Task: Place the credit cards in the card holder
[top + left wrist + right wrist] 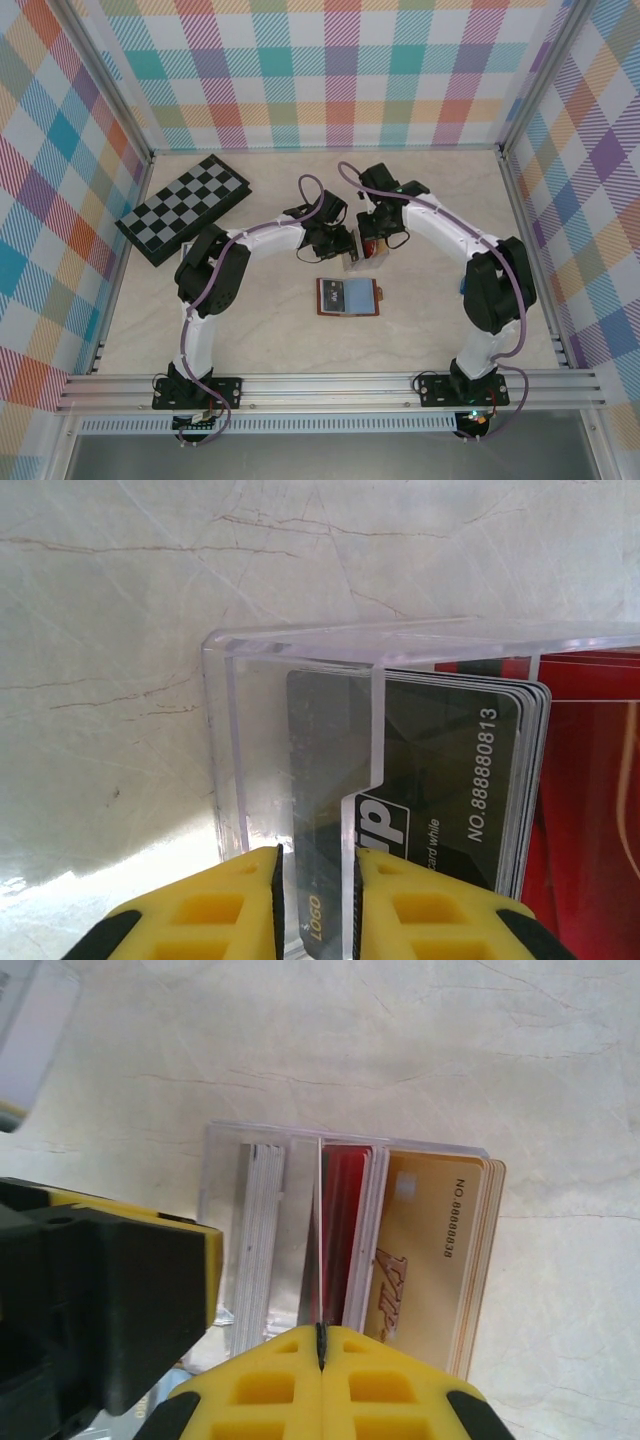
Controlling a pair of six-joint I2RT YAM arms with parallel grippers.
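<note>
Plastic credit cards (430,1250) crowd the clear plastic tray (225,780); right hand (321,1345) pinches one, left hand (318,880) hovers open at the tray; reddish-brown leather card holder (348,297) waits.

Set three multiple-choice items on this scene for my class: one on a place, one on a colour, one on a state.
1. Where on the table does the chessboard lie?
A back left
B back right
C front centre

2. Seen from the right wrist, what colour is the VIP card in the tray?
A gold
B green
C blue

3. How is the right tool?
A wide open
B shut on a thin card
C holding the wallet

Key:
1 A, it sits upper left in the top view.
2 A, its face is gold with a number.
3 B, the pads meet on the card's edge.
</note>
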